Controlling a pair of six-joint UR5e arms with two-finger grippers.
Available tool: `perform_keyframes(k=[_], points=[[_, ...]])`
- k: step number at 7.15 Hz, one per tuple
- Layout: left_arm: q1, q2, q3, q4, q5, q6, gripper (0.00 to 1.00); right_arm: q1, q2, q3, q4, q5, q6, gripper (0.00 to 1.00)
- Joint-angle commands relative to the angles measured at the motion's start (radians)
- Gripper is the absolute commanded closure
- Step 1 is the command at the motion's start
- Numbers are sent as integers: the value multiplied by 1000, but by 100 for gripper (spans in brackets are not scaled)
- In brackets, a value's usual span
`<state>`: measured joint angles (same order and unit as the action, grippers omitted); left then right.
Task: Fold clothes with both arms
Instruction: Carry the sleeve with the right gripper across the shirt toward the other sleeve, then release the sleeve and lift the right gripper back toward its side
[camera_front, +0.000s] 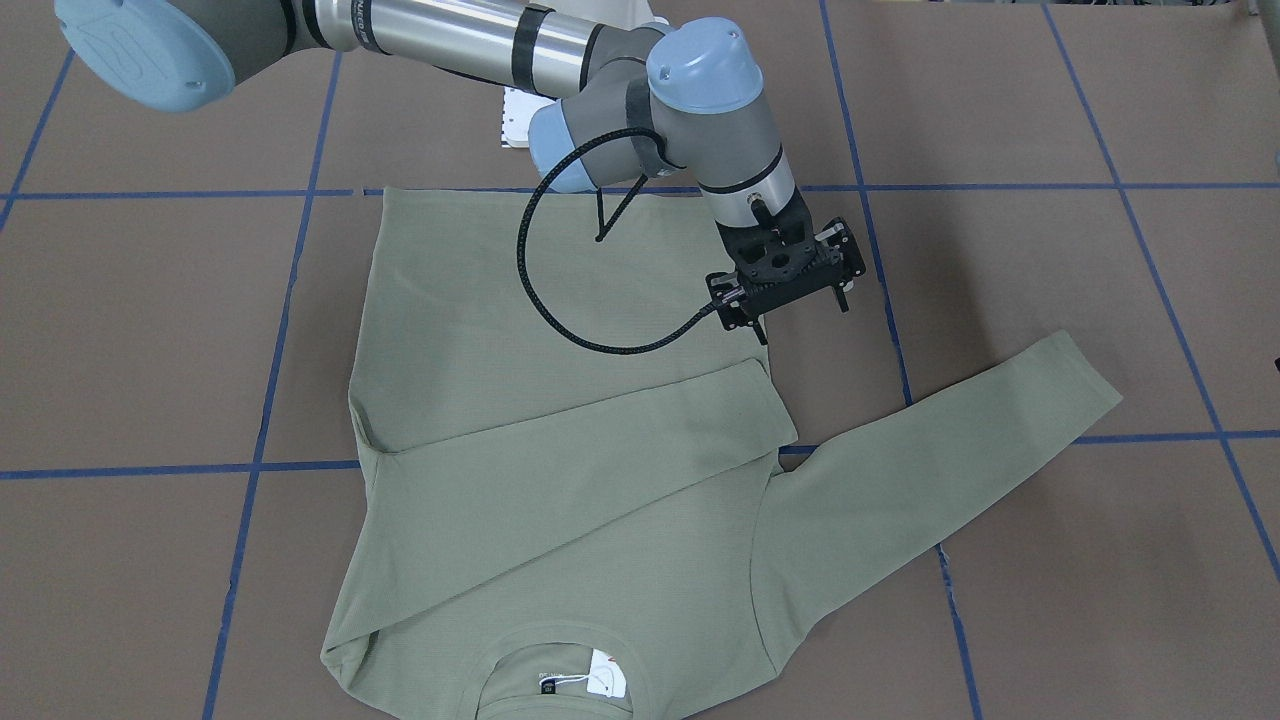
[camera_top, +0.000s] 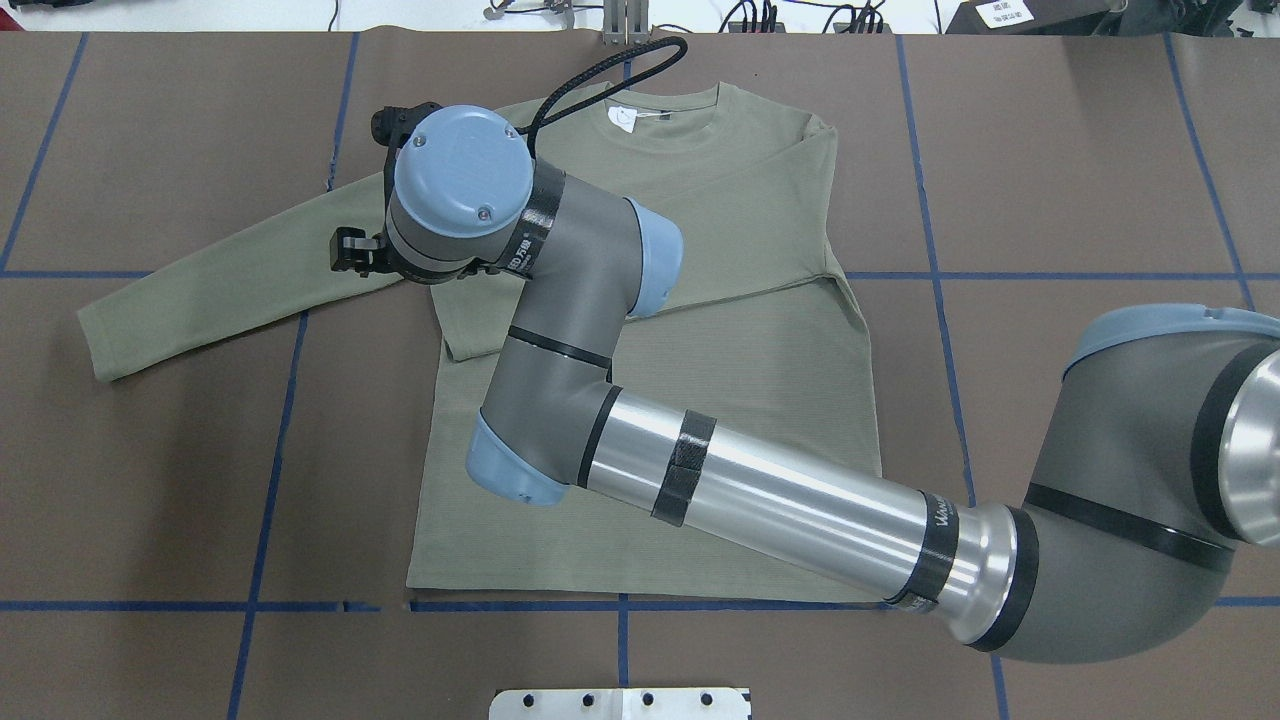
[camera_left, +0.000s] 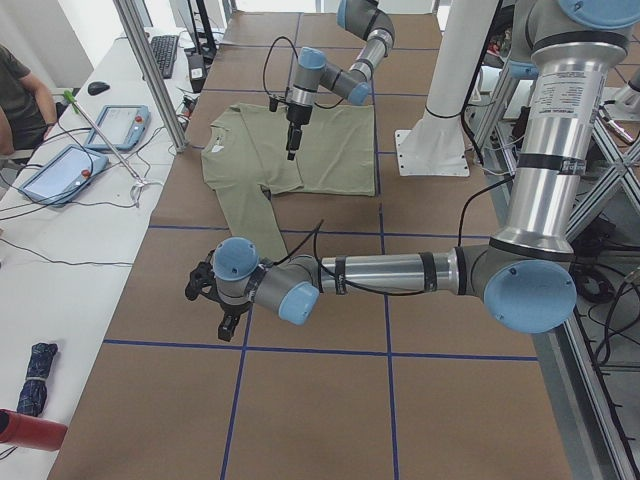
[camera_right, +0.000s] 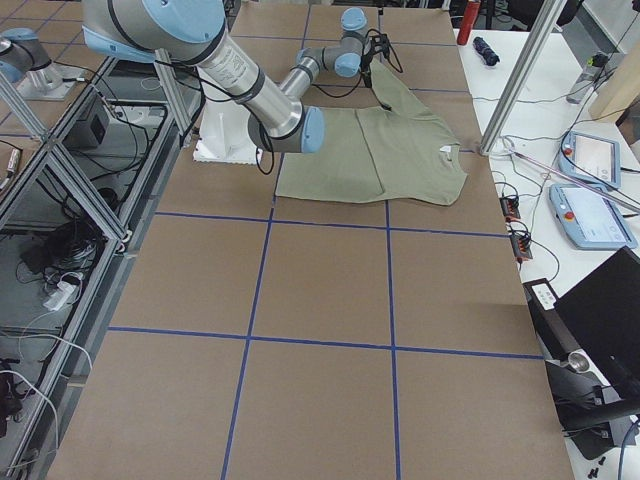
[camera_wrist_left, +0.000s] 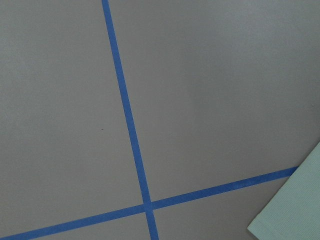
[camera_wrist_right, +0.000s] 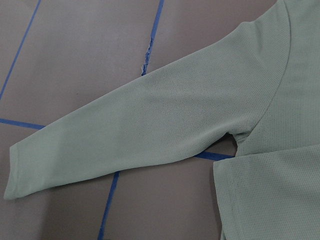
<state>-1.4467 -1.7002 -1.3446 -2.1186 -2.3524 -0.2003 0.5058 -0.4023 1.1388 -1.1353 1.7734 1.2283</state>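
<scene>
The right arm (camera_top: 780, 495) is a polished silver tube ringed by black bands (camera_top: 685, 470), set between matte grey joint housings, each closed by a round light-blue cap (camera_top: 462, 170) with small screws. A braided black cable (camera_front: 520, 250) runs to the skeletal black right gripper (camera_front: 804, 320). The left arm (camera_left: 390, 272) shows the same silver, grey and blue.

Shirt (camera_top: 780, 360) on table (camera_top: 1050, 150); one sleeve (camera_top: 740, 265) across body, other sleeve (camera_top: 200, 300) outstretched.
</scene>
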Motion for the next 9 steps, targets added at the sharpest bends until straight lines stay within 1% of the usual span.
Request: perform_keyframes(k=[1,2,3,4,5,6,7,8,9], points=[[65,-3,1,-114,11,-205,0,67,-51,118,-232,87,-12,0],[116,4,-2,-189,69,-331,0,120,-140,228,-300,133,-15,0],[182,22,-7,-293,140,-466,0,166,-262,369,-360,167,-54,0],[242,68,-30,-379,215,-561,0,233,-365,478,-461,231,-122,0],[312,117,-98,-397,290,-634,0,293,-447,569,-551,269,-219,0],[389,160,-158,-397,320,-768,0,328,-533,644,-611,271,-286,0],[466,184,-192,-397,379,-871,0,368,-605,695,-639,271,-365,0],[517,188,-194,-399,425,-948,0,410,-656,705,-644,302,-435,0],[540,189,-191,-397,467,-973,0,451,-703,707,-641,346,-522,0]])
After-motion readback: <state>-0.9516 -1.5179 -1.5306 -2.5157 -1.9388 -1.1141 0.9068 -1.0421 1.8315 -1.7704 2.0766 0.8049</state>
